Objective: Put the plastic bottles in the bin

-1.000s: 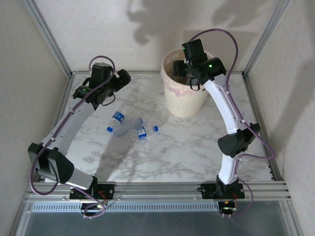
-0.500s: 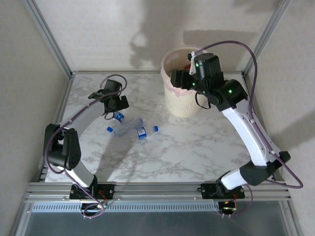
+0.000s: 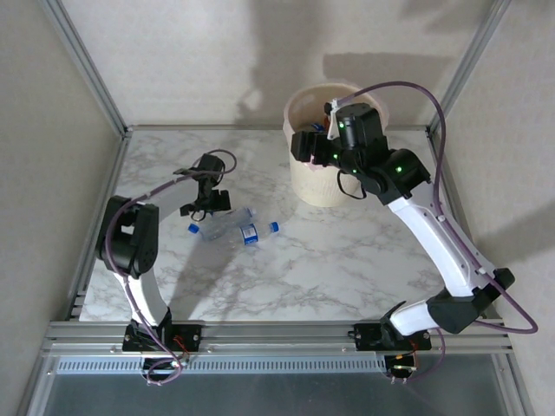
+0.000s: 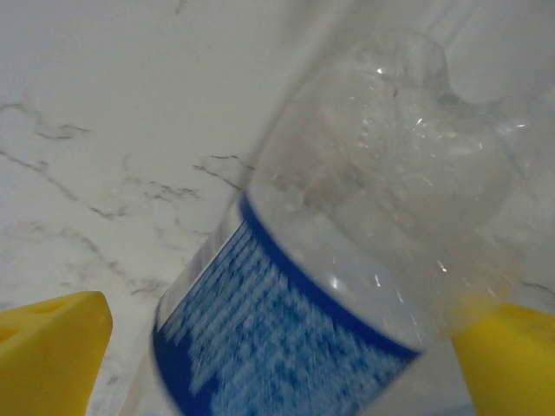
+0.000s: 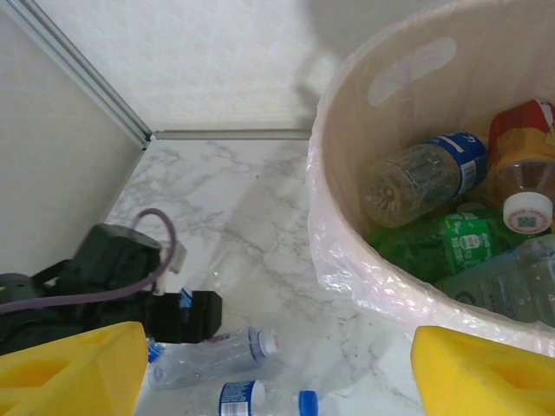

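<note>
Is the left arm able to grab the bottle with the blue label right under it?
Probably yes. The left arm has its fingers wide open, one on each side of the bottle, and nothing blocks them.

White links (image 3: 434,234), black joints (image 3: 460,308), purple cables (image 3: 451,113), green lights (image 3: 344,124), yellow tool fingertips (image 5: 69,364).

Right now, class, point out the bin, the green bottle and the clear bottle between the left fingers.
bin (image 3: 317,187), top external, front wall
green bottle (image 5: 427,246), right wrist, its body
clear bottle (image 4: 286,338), left wrist, blue label
</note>
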{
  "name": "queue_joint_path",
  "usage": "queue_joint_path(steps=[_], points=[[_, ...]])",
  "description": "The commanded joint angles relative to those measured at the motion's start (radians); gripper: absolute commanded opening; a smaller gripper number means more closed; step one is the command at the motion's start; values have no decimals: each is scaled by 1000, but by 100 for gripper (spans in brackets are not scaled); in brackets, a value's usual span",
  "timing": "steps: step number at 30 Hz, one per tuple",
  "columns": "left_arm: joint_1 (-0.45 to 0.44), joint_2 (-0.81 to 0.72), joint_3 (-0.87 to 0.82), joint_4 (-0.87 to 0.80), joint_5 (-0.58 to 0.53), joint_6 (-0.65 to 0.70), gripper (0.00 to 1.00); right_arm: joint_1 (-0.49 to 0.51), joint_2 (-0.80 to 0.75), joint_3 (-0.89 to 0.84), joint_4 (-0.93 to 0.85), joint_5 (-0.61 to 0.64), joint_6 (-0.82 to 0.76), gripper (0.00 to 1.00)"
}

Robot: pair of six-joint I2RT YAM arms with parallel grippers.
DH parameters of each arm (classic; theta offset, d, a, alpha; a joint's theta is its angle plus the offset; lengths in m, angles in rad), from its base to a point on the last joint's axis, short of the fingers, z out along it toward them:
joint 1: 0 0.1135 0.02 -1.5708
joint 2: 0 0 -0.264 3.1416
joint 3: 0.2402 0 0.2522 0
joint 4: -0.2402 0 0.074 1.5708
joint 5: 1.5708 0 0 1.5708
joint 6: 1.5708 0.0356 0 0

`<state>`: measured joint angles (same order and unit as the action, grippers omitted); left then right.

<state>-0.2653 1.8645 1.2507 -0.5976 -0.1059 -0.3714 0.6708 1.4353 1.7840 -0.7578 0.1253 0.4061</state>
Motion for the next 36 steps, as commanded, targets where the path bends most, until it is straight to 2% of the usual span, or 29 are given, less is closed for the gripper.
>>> queue_joint_path(steps=[1, 10, 14, 18, 33, 35, 36], points=[[-6, 46, 80, 3, -44, 32, 100, 16, 29, 34, 14, -23, 15, 81], [13, 183, 188, 35, -39, 42, 99, 56, 59, 56, -9, -5, 33, 80], [29, 213, 213, 28, -34, 43, 95, 58, 66, 73, -23, 11, 35, 78], [60, 216, 207, 36, -10, 37, 87, 65, 68, 77, -22, 18, 43, 77], [115, 149, 176, 24, -1, 9, 71, 88, 78, 100, -35, 49, 45, 73], [121, 134, 166, 22, 21, 9, 72, 90, 76, 96, -34, 51, 45, 73], [123, 134, 163, 15, 36, 12, 76, 89, 75, 95, -34, 52, 46, 73]])
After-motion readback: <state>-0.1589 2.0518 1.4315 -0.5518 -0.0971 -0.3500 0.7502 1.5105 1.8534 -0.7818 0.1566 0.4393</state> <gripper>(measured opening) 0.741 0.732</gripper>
